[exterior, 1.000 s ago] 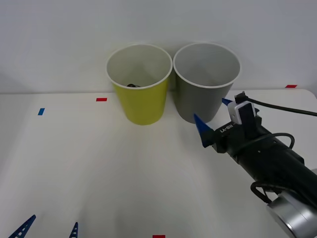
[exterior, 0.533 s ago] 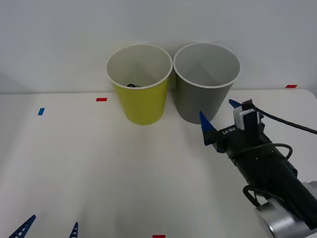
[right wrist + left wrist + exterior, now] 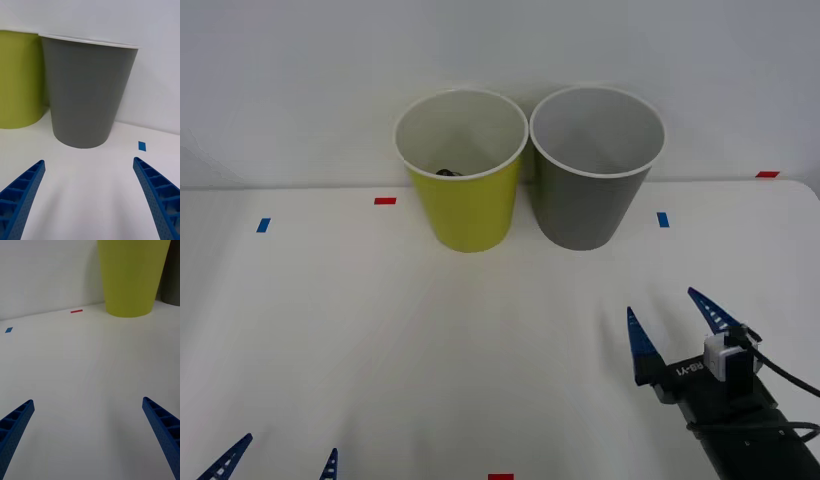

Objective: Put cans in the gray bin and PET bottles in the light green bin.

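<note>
The right gripper (image 3: 672,321) has pulled back from the gray bin (image 3: 594,170): a second ago its fingers were up against the bin's near right side, and now it sits low at the near right of the table (image 3: 480,350), well apart from both bins. Its blue fingers are spread and hold nothing. In its wrist view the gray bin stands ahead between the spread fingers, with a small blue mark (image 3: 663,219) on the table to its right. That retreat, with empty fingers, suggests a drop into the gray bin is done, though the bin's contents cannot be made out.

The light green bin (image 3: 463,165) stands just to the left of the gray one, almost touching. A dark shape low inside it (image 3: 448,172) is likely the bottle's black cap, so the bottle appears to be binned already, far from either gripper.

The left gripper (image 3: 280,462) waits at the near left edge, fingers apart and empty.

No can or bottle lies on the table, so the sorting looks finished
</note>
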`<action>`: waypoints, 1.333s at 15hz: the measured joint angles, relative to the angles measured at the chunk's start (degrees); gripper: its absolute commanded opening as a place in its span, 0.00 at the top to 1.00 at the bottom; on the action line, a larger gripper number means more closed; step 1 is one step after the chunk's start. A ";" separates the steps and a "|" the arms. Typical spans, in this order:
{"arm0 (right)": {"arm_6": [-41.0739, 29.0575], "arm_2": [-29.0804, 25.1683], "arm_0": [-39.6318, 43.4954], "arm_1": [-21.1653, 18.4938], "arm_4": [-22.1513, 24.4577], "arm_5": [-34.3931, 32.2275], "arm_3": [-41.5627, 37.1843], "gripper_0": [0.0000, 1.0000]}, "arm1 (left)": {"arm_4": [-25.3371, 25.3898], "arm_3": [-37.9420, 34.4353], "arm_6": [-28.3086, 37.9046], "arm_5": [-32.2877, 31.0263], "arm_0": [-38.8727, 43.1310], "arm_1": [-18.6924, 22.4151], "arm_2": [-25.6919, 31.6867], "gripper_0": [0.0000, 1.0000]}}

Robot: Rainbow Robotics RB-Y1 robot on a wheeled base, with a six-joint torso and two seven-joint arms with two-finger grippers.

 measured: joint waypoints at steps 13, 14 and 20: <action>-2.19 -3.35 27.19 3.46 -0.72 -33.59 8.90 0.14 | 0.00 0.00 0.00 0.00 0.00 0.00 0.00 0.00; -2.36 -3.46 27.40 3.47 -0.81 -33.67 8.90 0.14 | 0.00 0.00 0.00 0.00 0.00 0.00 0.00 0.00; -2.96 -3.54 27.57 3.65 -0.87 -33.72 8.90 0.14 | 0.00 0.00 0.00 0.00 0.00 0.00 0.00 0.00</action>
